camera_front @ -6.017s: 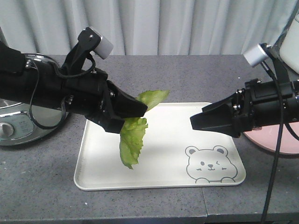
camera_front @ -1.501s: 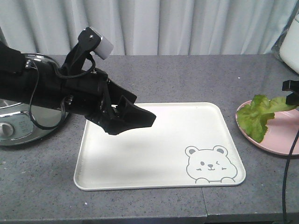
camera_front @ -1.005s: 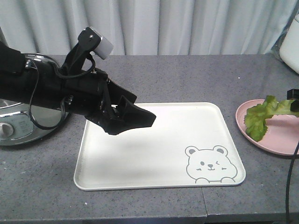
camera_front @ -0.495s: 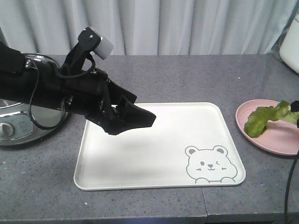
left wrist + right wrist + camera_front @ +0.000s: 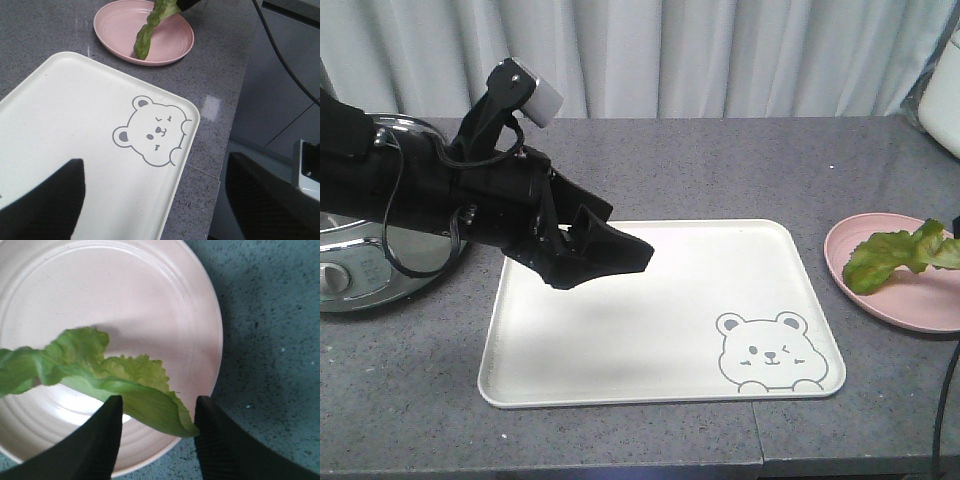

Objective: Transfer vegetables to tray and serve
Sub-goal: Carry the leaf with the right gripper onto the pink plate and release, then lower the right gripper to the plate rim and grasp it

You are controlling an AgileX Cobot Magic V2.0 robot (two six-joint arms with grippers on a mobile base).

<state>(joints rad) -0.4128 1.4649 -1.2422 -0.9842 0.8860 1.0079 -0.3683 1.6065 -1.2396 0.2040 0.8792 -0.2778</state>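
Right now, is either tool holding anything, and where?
The left tool holds nothing. One end of the frilly green lettuce leaf sits inside the right tool, over the round pink plate; whether clamped cannot be told.

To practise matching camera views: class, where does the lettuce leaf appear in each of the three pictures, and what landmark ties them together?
Front view: lettuce leaf at far right, over the pink plate.
Left wrist view: top centre, hanging above the same plate.
Right wrist view: centre left, running down between the right jaws.
Shared landmark: the pink plate.
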